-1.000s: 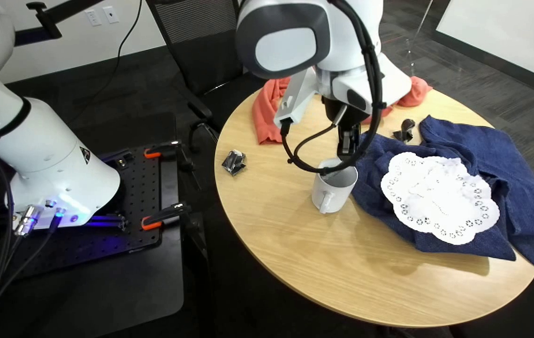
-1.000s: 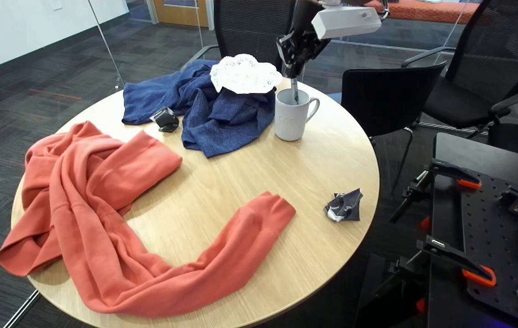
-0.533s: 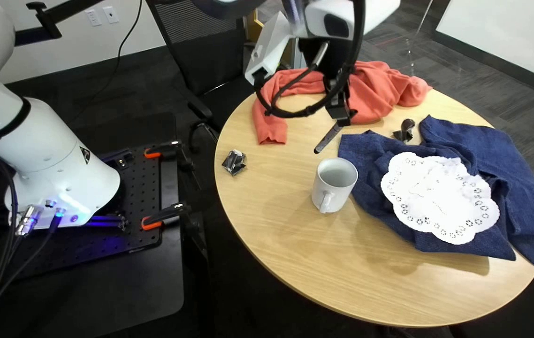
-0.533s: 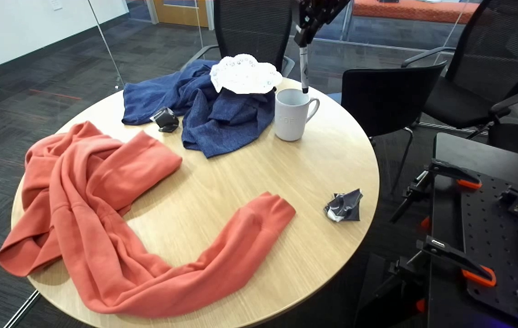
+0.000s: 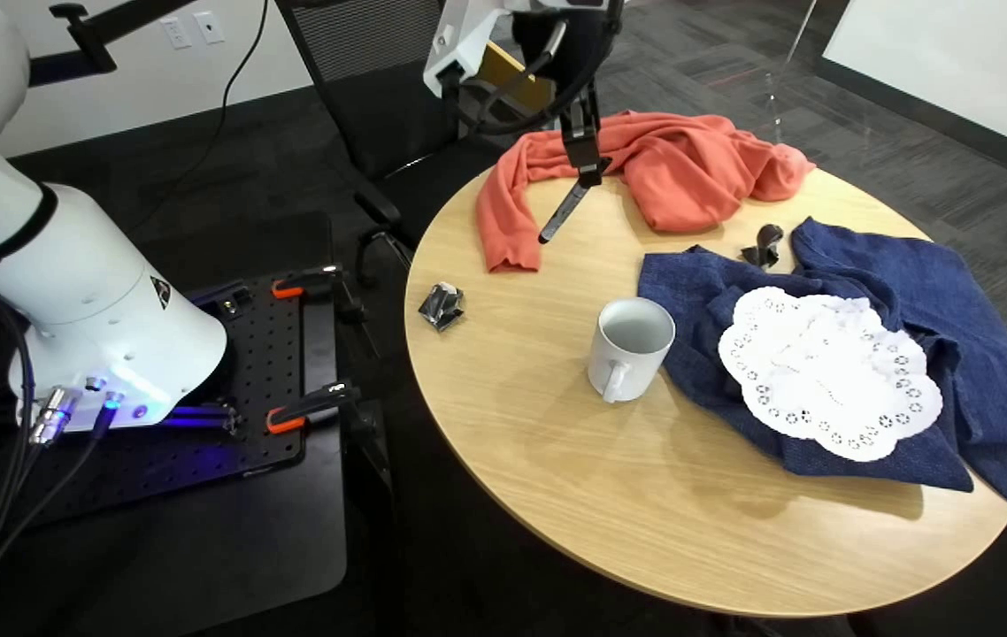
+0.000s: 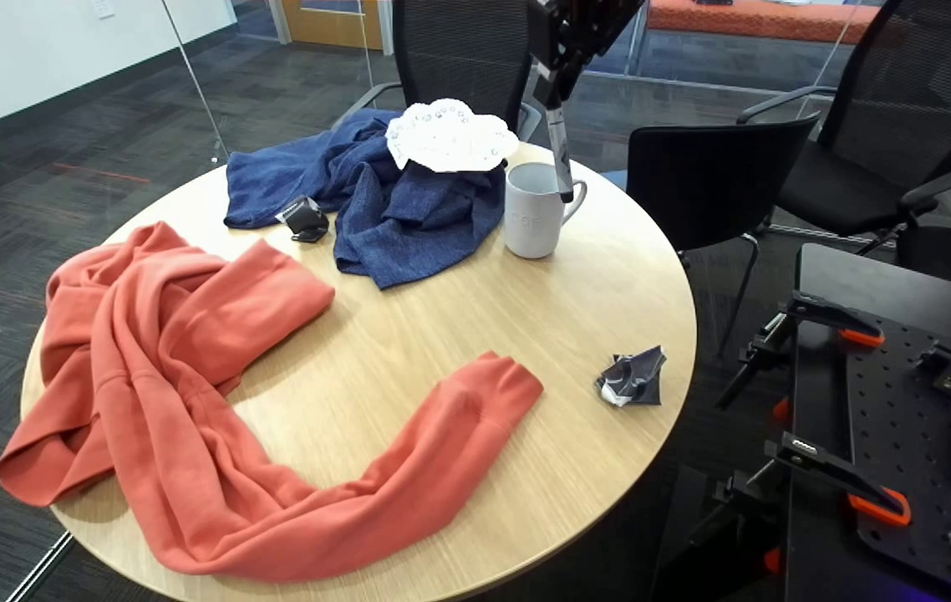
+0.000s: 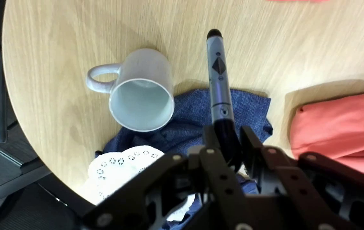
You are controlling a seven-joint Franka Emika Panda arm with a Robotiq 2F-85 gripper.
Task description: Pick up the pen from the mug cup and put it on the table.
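- claw (image 7: 228, 132) is pinching the pen (image 7: 219, 73) near its dark upper end; the pen is hanging aslant above the surface (image 5: 503, 372), outside the mug cup (image 5: 632, 349).
- risk, slip: i am holding only one end, so if the free tip is catching the wood, i am expecting the barrel to pivot or slide.
- risk, roll: from too high a release i am foreseeing a bounce; the barrel is looking round, so rolling toward the rim is seeming likely.
- risk, stray: drifting sideways, i would be landing it on the coral garment (image 5: 685, 181) or bumping the mug cup.
- surface: the mug cup is standing upright just beside blue denim (image 6: 409, 221); a white doily (image 5: 831, 376) is lying on the denim; a crumpled dark wrapper (image 5: 442, 307) is sitting near the rim.
- room: a black cart (image 5: 247, 548) is carrying the arm's white base (image 5: 114, 323); a black chair (image 6: 718, 180) is standing near the surface; dark carpet (image 6: 292, 92) is covering the floor.
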